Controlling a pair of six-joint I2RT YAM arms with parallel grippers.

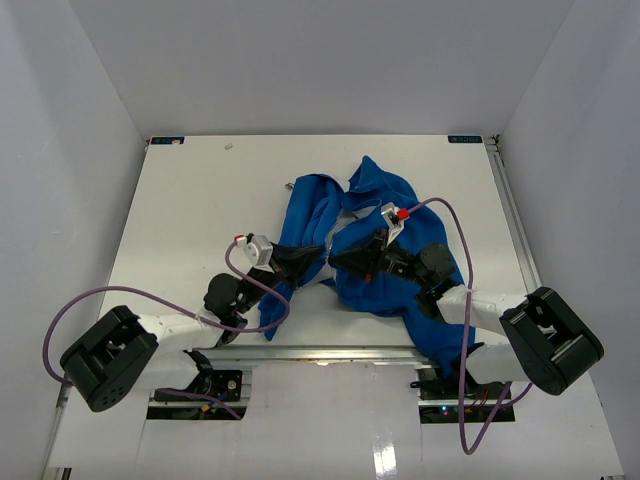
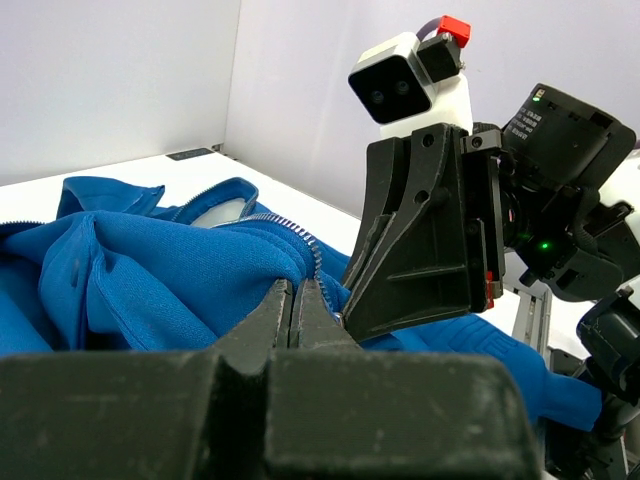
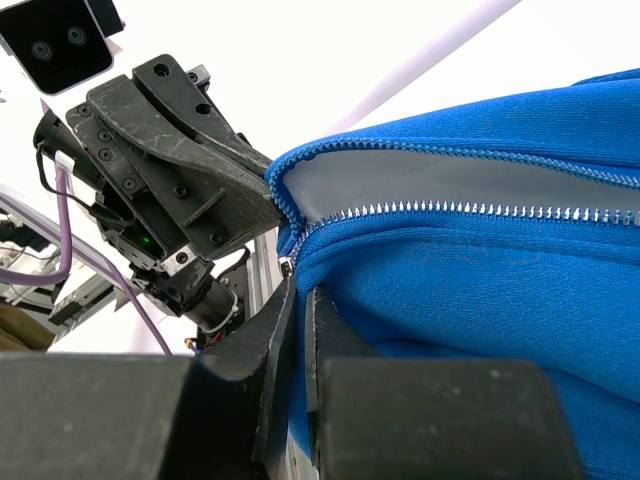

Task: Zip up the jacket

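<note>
The royal-blue jacket [image 1: 375,200] lies crumpled on the white table, right of centre, with one part trailing over the near edge. My left gripper [image 1: 308,262] and right gripper [image 1: 338,262] meet tip to tip at its zipper opening. In the left wrist view the left gripper [image 2: 297,290] is shut on a fold of the jacket [image 2: 150,270] beside the pale zipper teeth [image 2: 290,225]. In the right wrist view the right gripper [image 3: 302,295] is shut on the jacket's edge [image 3: 480,280], just under the end of the zipper line [image 3: 450,207]; grey lining shows above it.
The white table [image 1: 200,200] is walled at the back and both sides. A metal rail [image 1: 320,352] runs along the near edge. Purple cables [image 1: 150,295] loop from both arms. A small scrap [image 1: 228,146] lies at the back left.
</note>
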